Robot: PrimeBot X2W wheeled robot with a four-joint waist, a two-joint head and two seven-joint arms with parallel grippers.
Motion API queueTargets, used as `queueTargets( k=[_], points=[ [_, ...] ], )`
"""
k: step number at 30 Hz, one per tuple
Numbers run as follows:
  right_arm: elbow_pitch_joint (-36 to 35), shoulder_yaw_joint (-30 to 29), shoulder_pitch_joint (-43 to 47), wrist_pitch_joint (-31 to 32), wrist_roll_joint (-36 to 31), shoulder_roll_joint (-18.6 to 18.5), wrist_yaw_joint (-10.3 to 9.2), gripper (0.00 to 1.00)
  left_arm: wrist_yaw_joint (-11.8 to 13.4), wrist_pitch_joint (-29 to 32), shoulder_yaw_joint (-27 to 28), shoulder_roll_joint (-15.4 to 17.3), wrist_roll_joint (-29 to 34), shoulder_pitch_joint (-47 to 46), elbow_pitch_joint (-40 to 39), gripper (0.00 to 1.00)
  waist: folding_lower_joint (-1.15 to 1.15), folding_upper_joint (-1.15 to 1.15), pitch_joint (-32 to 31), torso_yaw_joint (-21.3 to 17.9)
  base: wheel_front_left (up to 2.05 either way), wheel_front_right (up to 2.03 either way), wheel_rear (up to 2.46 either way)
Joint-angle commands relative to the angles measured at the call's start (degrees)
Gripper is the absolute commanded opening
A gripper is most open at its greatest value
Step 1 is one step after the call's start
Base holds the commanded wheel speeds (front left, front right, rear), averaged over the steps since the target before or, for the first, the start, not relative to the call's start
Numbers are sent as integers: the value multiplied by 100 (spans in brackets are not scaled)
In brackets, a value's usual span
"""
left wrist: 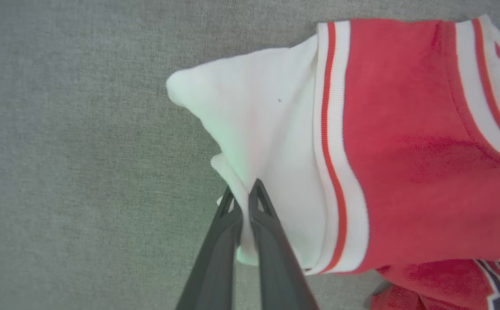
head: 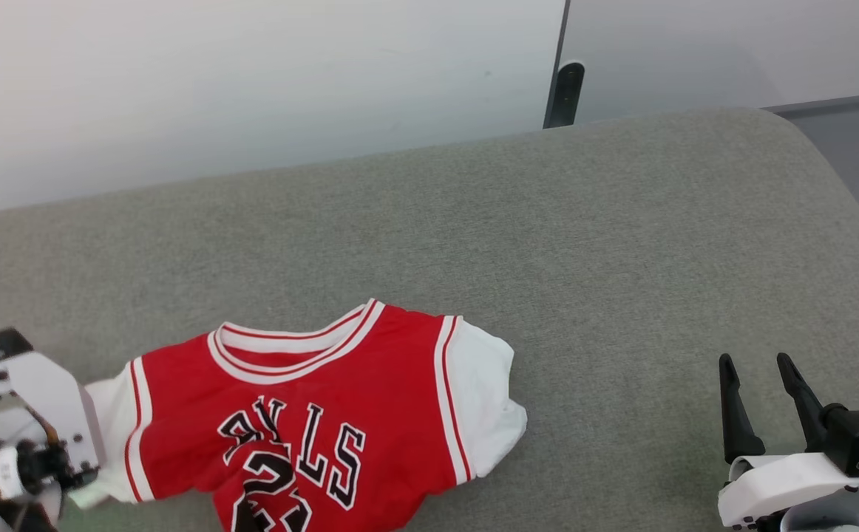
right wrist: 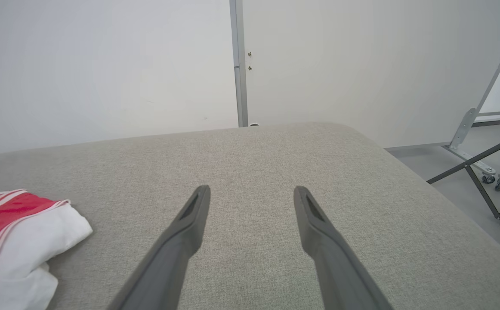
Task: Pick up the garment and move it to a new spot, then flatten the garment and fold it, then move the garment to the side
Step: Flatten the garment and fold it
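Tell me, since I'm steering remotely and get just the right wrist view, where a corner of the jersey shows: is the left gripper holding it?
Observer: Yes. The left gripper is shut on one white sleeve of the jersey, pinching a fold of it.
Operator: Which face is up?
Observer: The front: the black, white-outlined lettering shows in the head view.
Operator: Is it flat?
Observer: No. The pinched sleeve is puckered into creases at the fingers.
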Motion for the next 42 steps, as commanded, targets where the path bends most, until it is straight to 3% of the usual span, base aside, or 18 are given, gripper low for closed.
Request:
queueTargets(
  k=[1,5,6,7,15,21,26,27,28,34,42],
  points=[
    [-25,-6,22,29,-37,7,-6,100,32,-44,-17,-34,-30,153,47,0,0,0,-1,50,0,0,0],
    [-33,3,2,88,-51,8,-6,100,-29,-234,-8,-93,14,203,169,1,0,0,-33,118,0,0,0],
    [-32,9,3,113,-61,8,-6,100,-49,-270,-6,-122,6,199,194,29,0,0,-61,139,0,0,0],
    [-31,19,13,129,-67,8,-6,100,-56,-334,-1,-120,40,177,211,100,0,0,-95,156,0,0,0],
    [-75,185,143,387,9,-41,-6,100,-168,-692,-32,-178,196,107,71,100,0,0,-401,324,0,0,0],
    [-197,339,206,662,110,-128,-6,100,-349,-1323,20,-306,289,218,-356,100,0,0,-586,568,0,0,0],
    [-219,535,210,879,275,-231,-6,100,-719,-2217,78,-516,388,451,-737,100,0,0,-735,806,0,0,0],
    [-196,618,190,992,386,-286,-6,100,-929,-2646,82,-606,463,553,-880,100,0,0,-771,924,0,0,0],
    [-196,618,190,992,386,-286,-6,100,-929,-2646,82,-606,463,553,-880,100,0,0,-771,924,0,0,0],
    [-47,788,79,1658,752,-416,-6,100,-1550,-3932,-65,-885,847,825,-1078,100,0,0,-861,1330,0,0,0],
    [88,1084,-112,2929,1342,-626,-6,100,-1778,-5132,-199,-1215,1262,1050,-675,100,0,0,-888,1814,0,0,0]
  ],
)
